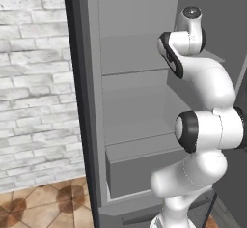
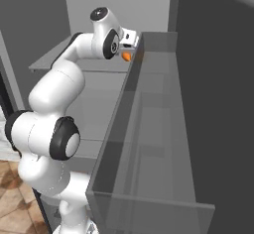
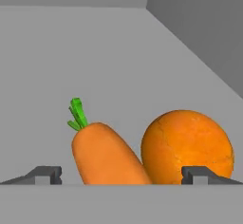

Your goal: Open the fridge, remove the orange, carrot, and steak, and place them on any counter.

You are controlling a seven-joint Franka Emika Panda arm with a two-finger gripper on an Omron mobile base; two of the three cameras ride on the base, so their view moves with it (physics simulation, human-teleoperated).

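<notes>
While the fridge (image 1: pixel 91 101) stands open, its light grey shelves bare in the left base view, the white arm (image 1: pixel 207 125) reaches deep toward the upper shelf at about one o'clock. In the right base view the door shelf (image 2: pixel 149 144) runs along the arm's right side, and a sliver of orange shows just past the hand at the shelf's far end.

Seen from the hand, the orange (image 3: pixel 187 144) sits at four o'clock on the shelf floor, touching or nearly touching the carrot (image 3: pixel 107 156) at six o'clock. The gripper (image 3: pixel 122 175) has its jaws spread fully apart, holding nothing, one tip outside the carrot and the other in front of the orange.

Likely trouble: with both items so close together, closing here could pinch them together or nudge the round orange so it rolls toward the side wall; a grip on the carrot's slope could also let it slip out.

Carrot's long axis tilts from five o'clock up to eleven o'clock, green tip pointing away toward eleven.
</notes>
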